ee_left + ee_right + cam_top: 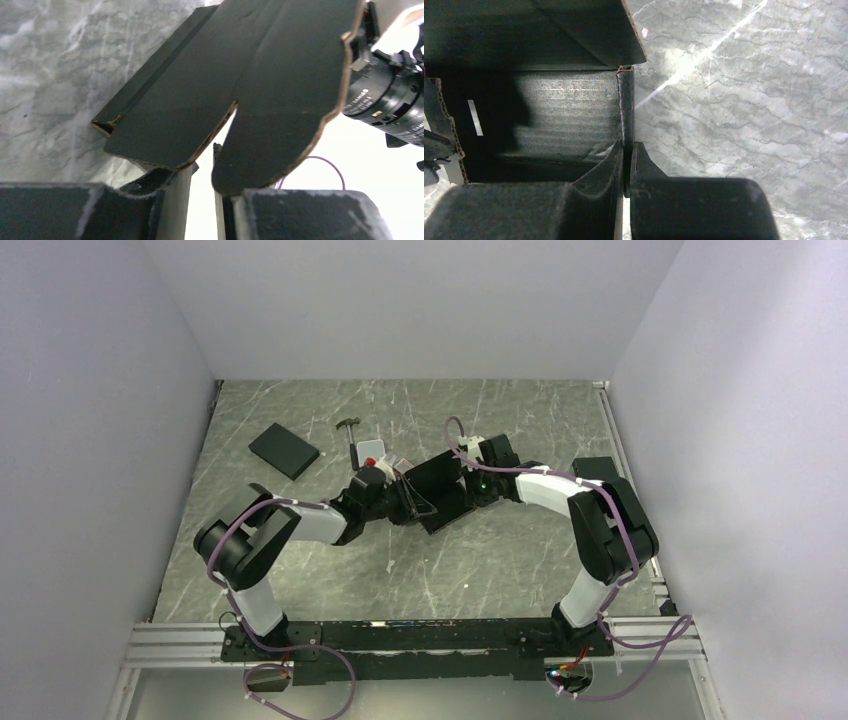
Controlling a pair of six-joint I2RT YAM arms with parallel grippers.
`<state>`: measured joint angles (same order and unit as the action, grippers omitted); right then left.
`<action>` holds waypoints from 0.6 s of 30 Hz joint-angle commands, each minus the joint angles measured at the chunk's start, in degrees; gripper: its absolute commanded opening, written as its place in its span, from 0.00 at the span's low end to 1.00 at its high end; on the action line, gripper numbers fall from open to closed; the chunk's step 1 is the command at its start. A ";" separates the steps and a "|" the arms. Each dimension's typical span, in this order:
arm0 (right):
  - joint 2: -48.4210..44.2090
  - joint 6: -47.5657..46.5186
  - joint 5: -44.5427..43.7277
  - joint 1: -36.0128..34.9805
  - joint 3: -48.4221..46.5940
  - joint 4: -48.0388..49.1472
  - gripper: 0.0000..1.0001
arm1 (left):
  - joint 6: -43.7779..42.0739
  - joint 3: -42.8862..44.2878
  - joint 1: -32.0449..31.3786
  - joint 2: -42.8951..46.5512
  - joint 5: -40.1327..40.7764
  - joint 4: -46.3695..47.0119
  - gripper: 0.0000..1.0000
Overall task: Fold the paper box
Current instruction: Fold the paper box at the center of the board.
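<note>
That paper box (440, 488) looks light, thin card w/ floppy flaps — best gripped at wall edges. The right gripper (626, 161) pinches a wall; the left gripper (202, 200) gapes narrowly by a flap.

Black paper box (437, 488), partly folded

Box (440, 490): matte black, faint ribbing on the inner panel, raw cut edges tan-brown, one small white mark inside. Table (300, 570): grey marble pattern with white veins and scratches. Slab (284, 451): plain black. Case (370, 451): silver-grey. Arms (310, 522): white links, black joints. Cables (300, 503): purple. Rail (180, 645): silver. Walls (400, 300): plain pale grey-white.
</note>
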<state>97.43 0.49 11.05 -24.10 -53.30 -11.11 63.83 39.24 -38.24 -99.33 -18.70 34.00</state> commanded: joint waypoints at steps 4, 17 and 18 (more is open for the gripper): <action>-0.57 1.01 1.83 -0.25 -1.72 1.09 0.00 | -2.95 4.55 -0.16 1.88 4.08 -13.28 0.22; -0.69 0.91 1.70 -0.25 -1.81 1.05 0.00 | -6.60 15.39 -0.41 1.54 5.67 -34.01 0.19; -0.70 0.91 1.77 -0.25 -1.81 1.01 0.00 | -7.10 16.52 -0.36 1.32 5.83 -36.67 0.18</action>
<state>97.43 0.64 11.07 -24.10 -53.30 -11.14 59.72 50.94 -38.35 -99.24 -14.70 8.54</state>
